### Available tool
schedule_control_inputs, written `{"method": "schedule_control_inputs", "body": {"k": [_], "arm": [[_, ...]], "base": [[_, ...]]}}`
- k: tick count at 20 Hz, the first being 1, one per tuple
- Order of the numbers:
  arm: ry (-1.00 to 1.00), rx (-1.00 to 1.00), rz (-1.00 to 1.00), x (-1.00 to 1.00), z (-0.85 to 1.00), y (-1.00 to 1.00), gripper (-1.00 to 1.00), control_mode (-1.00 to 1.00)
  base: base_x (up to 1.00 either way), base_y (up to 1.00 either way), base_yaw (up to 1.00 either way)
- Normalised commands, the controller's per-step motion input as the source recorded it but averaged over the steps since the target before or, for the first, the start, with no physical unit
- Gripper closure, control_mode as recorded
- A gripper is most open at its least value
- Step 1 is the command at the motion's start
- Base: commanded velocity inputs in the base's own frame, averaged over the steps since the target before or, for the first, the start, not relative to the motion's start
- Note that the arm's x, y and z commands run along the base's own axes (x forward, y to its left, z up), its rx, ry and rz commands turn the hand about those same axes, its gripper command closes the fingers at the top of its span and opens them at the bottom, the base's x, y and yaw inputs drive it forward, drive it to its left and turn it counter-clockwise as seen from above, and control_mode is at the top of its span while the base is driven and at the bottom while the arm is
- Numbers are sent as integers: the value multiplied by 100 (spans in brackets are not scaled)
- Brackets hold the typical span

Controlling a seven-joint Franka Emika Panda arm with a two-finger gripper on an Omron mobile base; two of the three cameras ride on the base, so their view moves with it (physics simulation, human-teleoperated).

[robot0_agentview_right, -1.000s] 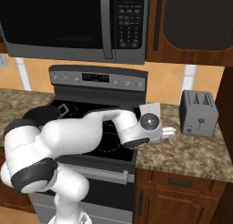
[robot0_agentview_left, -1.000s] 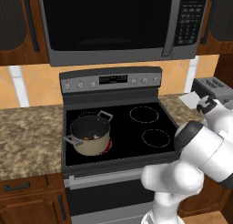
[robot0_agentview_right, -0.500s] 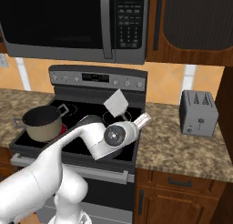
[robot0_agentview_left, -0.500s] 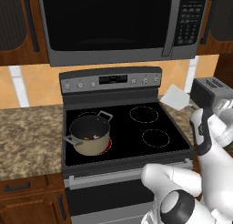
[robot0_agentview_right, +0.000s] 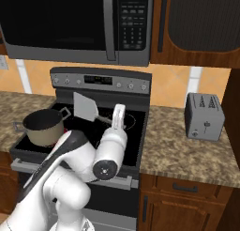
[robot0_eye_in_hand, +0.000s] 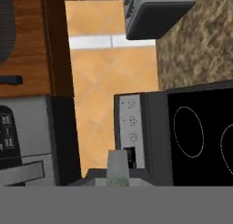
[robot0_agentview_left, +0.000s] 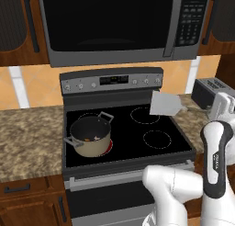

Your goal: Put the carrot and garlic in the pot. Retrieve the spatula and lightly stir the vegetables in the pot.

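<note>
The black glass-topped stove (robot0_agentview_left: 133, 128) with its silver control panel sits between stretches of speckled brown granite tabletop (robot0_agentview_left: 27, 133), with the boxy silver toaster (robot0_agentview_right: 204, 116) on the right-hand stretch. On the stove's front-left burner, at about eight o'clock on the cooktop, stands the round tan-sided pot (robot0_agentview_left: 90, 138) with a dark inside and metal loop handles. Small orange and pale specks show on its floor, most likely the carrot (robot0_agentview_left: 87, 139) and garlic (robot0_agentview_left: 96, 138), though they are too small to tell apart surely. So the loading step looks done, and the fetching of the spatula (robot0_agentview_left: 165, 104) is in hand: its flat light-grey blade hangs in the air over the back-right burner, at about two o'clock, with its thin pale-grey handle running back into the tool (robot0_agentview_right: 116, 124). The tool is clamped tight on that handle. The next move calls for swinging the blade across to the pot, lowering it inside without knocking the rim, and stirring gently.
</note>
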Motion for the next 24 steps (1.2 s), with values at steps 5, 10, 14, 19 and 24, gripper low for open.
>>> {"method": "schedule_control_inputs", "body": {"k": [5, 10, 14, 19, 24], "arm": [[-33, -70, 39, -44, 72, 73, 100, -100], [-37, -78, 28, -36, 53, 98, 100, -100], [-54, -73, 4, -44, 36, 100, 100, -100], [-50, -72, 0, -29, 33, 100, 100, -100], [-38, -57, 0, -10, 25, 100, 100, -100]], "base": [[0, 0, 0], [0, 0, 0], [0, 0, 0], [0, 0, 0], [0, 0, 0]]}}
